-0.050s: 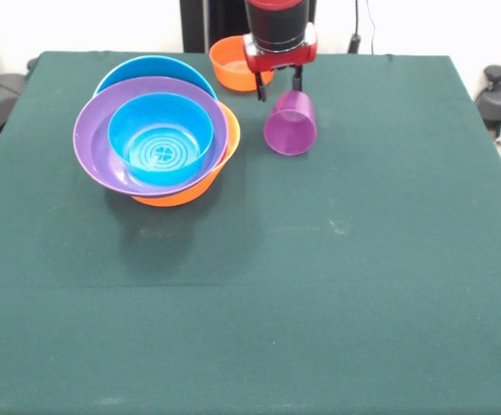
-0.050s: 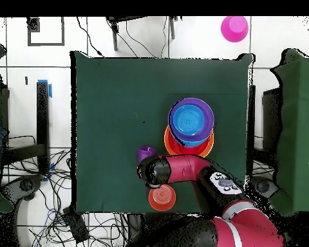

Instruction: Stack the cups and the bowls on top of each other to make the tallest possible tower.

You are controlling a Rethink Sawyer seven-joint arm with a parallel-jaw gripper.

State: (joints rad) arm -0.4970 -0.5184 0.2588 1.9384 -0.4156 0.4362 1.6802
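I have the gripper (image 1: 277, 85) just above the purple cup (image 1: 290, 123), fingers fully open and holding nothing, one tip close by the cup's far end. The cup lies on its side on the table (image 1: 363, 259), just beside the tower (image 1: 155, 138), mouth toward the front camera. I judge this the pickup step: next I must lower, close on the cup, then carry it over the small blue bowl (image 1: 161, 137).

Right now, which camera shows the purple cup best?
The front view: the purple cup lies on its side, mouth toward the camera, just below the tool. Overhead, the arm covers part of the cup; the rest shows.
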